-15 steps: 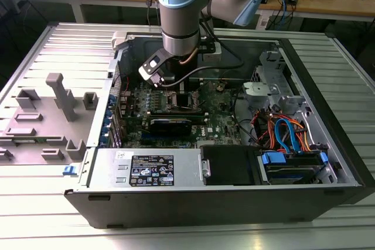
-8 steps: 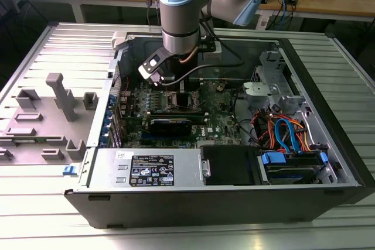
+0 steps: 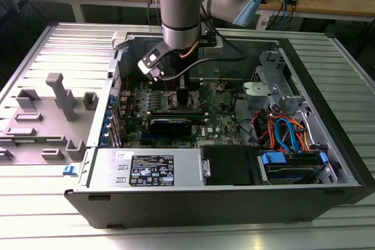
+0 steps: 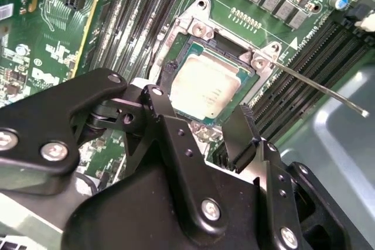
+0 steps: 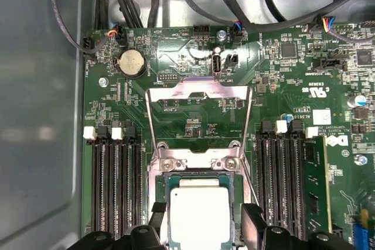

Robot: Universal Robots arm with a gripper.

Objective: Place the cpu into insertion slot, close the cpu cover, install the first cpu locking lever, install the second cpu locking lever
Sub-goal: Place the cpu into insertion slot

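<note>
Two fingers (image 4: 240, 133) of the gripper (image 4: 197, 105) stand spread apart, one on each side of the cpu (image 5: 199, 215), which lies flat in the slot (image 4: 186, 44) on the green board (image 5: 111, 109), while the cover (image 5: 198, 91) is swung open beyond it.

A clear gap lies between the spread jaws over the silvery-grey square cpu (image 4: 205, 89). Long black memory slots (image 4: 316, 51) flank them, and a thin steel lever rod (image 4: 319, 89) slants alongside one jaw.
</note>
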